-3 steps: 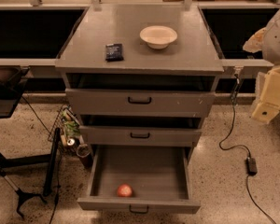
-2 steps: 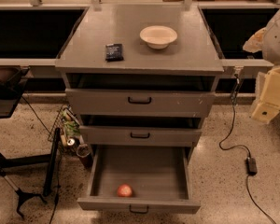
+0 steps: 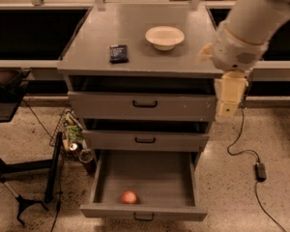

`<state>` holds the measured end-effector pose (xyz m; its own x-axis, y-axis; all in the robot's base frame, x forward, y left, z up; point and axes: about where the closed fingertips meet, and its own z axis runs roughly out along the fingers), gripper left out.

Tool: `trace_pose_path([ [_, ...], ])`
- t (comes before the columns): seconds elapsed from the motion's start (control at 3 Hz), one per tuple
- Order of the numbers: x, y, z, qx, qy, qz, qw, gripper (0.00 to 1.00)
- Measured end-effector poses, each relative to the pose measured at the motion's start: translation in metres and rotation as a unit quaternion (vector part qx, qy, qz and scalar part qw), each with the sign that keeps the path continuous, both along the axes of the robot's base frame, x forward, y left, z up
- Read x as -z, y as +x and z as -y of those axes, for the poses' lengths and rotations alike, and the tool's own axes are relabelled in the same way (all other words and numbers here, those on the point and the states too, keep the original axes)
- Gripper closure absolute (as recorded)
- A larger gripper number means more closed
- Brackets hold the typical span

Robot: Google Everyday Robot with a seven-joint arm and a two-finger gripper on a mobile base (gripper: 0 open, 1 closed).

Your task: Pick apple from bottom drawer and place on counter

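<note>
The apple (image 3: 129, 197), small and red-orange, lies near the front of the open bottom drawer (image 3: 145, 211), left of its middle. The two shallower drawers above are pulled out only slightly. The grey counter (image 3: 135, 37) tops the cabinet. My gripper (image 3: 230, 99) hangs from the white arm at the cabinet's right front corner, level with the top drawer, well above and to the right of the apple. It holds nothing that I can see.
A cream bowl (image 3: 164, 36) and a dark packet (image 3: 119, 53) sit on the counter. Dark recessed bins (image 3: 29, 33) flank the cabinet. A wire basket (image 3: 70, 134) and black stand legs (image 3: 19, 178) are on the floor at left. A cable with an adapter (image 3: 260, 171) lies at right.
The arm and gripper have moved left, from the right edge of the view to the cabinet's right front corner. The apple and the drawers have not moved.
</note>
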<state>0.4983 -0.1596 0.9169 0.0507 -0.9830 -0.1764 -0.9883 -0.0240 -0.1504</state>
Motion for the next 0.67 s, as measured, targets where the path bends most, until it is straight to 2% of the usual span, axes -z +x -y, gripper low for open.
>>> trace_pose_path([
  [0.33, 0.039, 0.025, -0.035, -0.11, -0.023, -0.041, 0.9928, 0.0],
  [0.67, 0.071, 0.027, -0.068, -0.225, -0.037, -0.07, 0.9711, 0.0],
])
